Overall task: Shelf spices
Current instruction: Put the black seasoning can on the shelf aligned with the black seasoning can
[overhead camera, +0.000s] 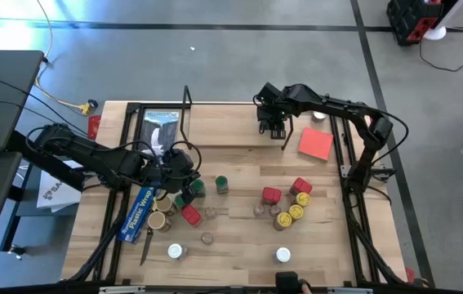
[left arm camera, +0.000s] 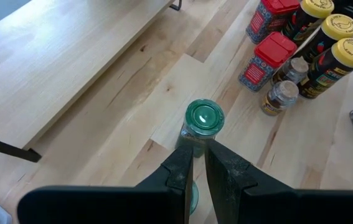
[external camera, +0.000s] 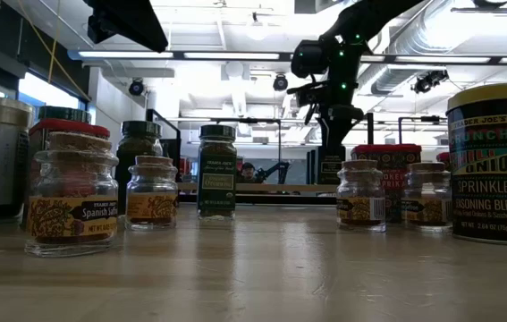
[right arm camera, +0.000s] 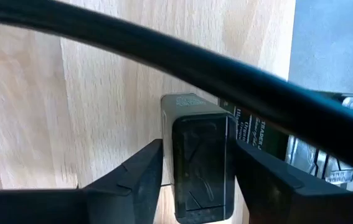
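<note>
- Spices stand scattered over the table's middle and near half: two red tins (overhead camera: 271,195) and three yellow-lidded jars (overhead camera: 303,198) cluster toward the right edge, with small tan-lidded jars beside them.
- Two white-lidded jars (overhead camera: 175,251) sit close to the near edge.
- One green-lidded jar (overhead camera: 221,183) stands alone near the centre.
- One blue box (overhead camera: 144,209) lies slanted toward the left edge; one red sheet (overhead camera: 316,144) lies flat near the far right corner.
- Shelf (overhead camera: 239,125) runs along the far edge.
- Right gripper (overhead camera: 273,126) hangs over the shelf, fingers spread close either side of a dark square jar (right arm camera: 200,158); contact cannot be told.
- Left gripper (overhead camera: 190,189) hovers by the blue box, fingers nearly pressed together, pinching nothing.
</note>
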`<action>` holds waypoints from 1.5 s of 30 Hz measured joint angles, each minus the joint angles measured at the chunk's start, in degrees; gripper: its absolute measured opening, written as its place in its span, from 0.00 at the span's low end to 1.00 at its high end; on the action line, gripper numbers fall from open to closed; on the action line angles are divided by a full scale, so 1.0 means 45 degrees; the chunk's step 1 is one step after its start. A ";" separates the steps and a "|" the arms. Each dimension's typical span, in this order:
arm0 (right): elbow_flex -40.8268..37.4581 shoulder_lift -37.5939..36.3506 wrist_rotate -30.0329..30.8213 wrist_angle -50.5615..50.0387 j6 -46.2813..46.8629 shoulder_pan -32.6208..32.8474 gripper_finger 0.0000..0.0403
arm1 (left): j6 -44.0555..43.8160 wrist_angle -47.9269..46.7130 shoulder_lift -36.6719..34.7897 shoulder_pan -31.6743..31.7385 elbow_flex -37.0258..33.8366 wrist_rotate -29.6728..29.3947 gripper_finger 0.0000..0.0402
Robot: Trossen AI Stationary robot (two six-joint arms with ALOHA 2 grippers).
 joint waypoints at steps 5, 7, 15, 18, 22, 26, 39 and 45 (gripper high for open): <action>0.0000 0.0000 0.0652 0.0212 -0.0098 0.0020 0.55 | 0.0000 -0.0002 -0.0002 0.0004 0.0000 0.0001 0.09; 0.0000 0.0000 0.1180 0.0207 0.0001 0.0066 0.57 | 0.0000 -0.0005 0.0001 0.0004 -0.0004 0.0001 0.09; 0.0000 0.0000 0.2280 0.0163 0.0045 0.0595 0.57 | 0.0009 -0.0005 0.0001 0.0003 -0.0002 -0.0002 0.09; -0.0005 -0.0078 0.2535 0.0180 0.0148 0.0857 0.57 | 0.0006 -0.0005 -0.0003 0.0004 0.0001 0.0001 0.09; -0.0010 -0.0417 0.2632 0.0407 0.0492 0.1022 0.57 | 0.0010 -0.0005 0.0001 0.0000 0.0000 0.0001 0.09; -0.0010 -0.0643 0.2893 0.0794 0.0712 0.0971 0.57 | 0.0005 -0.0014 0.0001 0.0000 0.0001 0.0001 0.09; -0.0010 -0.1094 0.0838 -0.0859 0.0721 0.1292 0.32 | -0.0010 -0.0005 0.0001 -0.0064 -0.0004 0.0000 0.09; -0.0010 -0.0474 0.0261 -0.0912 0.0780 0.0939 0.13 | -0.0010 0.0000 0.0001 -0.0064 0.0001 -0.0003 0.09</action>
